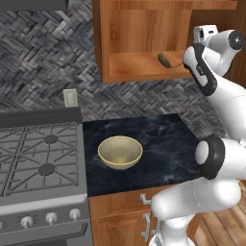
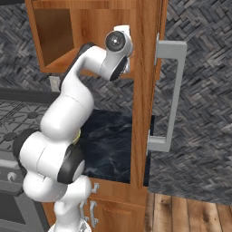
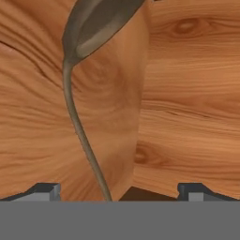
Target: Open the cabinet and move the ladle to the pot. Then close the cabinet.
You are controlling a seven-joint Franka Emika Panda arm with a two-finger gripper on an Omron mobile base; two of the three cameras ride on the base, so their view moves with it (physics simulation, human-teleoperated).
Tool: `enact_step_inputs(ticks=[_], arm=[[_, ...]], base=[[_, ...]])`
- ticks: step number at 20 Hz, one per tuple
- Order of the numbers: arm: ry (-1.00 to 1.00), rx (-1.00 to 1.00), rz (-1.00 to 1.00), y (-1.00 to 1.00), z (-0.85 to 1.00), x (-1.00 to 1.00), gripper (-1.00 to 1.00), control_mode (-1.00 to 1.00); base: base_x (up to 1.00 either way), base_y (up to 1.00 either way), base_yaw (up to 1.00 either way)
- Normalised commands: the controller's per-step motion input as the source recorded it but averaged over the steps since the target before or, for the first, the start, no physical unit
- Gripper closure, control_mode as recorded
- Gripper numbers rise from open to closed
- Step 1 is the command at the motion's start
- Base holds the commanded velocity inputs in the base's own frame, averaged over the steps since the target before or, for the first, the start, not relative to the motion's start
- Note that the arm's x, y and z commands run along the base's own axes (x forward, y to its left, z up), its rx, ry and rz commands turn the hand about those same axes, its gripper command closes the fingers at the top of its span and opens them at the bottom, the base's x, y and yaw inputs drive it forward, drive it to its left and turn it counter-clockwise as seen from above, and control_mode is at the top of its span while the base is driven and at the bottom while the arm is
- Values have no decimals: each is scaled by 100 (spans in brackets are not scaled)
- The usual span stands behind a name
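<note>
Left base view: cabinet (image 1: pixel 144 38) open, upper centre; ladle (image 1: pixel 165 59) lies on its shelf, upper right, scoop leftward. Bowl (image 1: pixel 120 152) on counter (image 1: pixel 163 139), centre.

Right base view: door (image 2: pixel 144 90) swung out, centre, clearing access. Arm reaches inside.

Hand view: hand (image 3: pixel 119 190) fully open, empty; ladle handle runs between tips toward bottom, lined up for grasp, judged.

Warm-brown cabinet (image 1: pixel 144 29), grey-brown ladle (image 3: pixel 93 28)
</note>
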Motion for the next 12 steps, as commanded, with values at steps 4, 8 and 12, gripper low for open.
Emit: enact_step_inputs(ticks=[4, 8, 12], arm=[[9, 0, 0, -7, 0, 34, -100, -100], [3, 0, 0, -19, 0, 25, -100, -100], [0, 0, 0, -28, 0, 8, -100, -100]], base=[[0, 0, 0], [0, 0, 0], [0, 0, 0]])
